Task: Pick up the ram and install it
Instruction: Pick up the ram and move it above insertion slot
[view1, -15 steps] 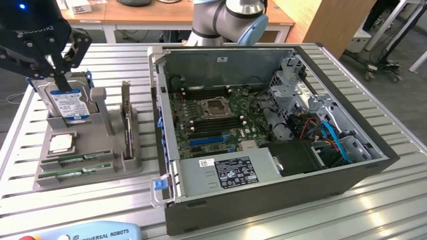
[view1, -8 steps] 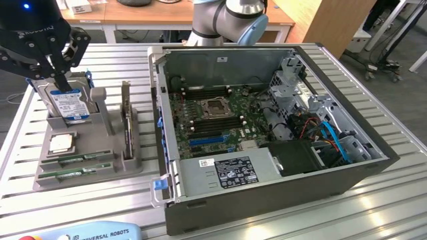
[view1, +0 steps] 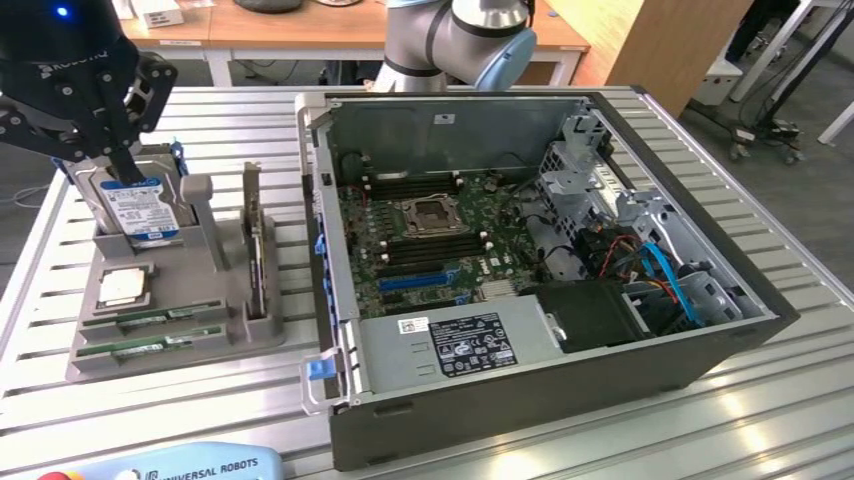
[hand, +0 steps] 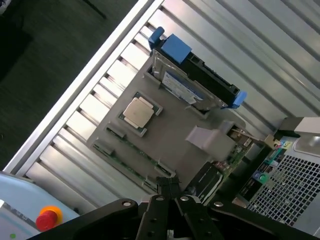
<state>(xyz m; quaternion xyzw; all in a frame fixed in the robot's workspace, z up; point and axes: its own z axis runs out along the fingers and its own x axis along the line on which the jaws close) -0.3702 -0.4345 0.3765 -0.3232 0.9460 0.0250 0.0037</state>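
Observation:
Two ram sticks, thin and green, sit on edge in the front slots of a grey holder: one ram stick and a second just in front of it. In the wrist view a ram stick runs along the holder's edge. My black gripper hangs above the holder's far end, over the upright hard drive. Its fingers are shut together with nothing between them, well above the ram.
The holder also carries a square silver CPU and an upright card. An open PC case with its motherboard lies at the exterior view's right. A red stop button sits on a pendant at the table's edge.

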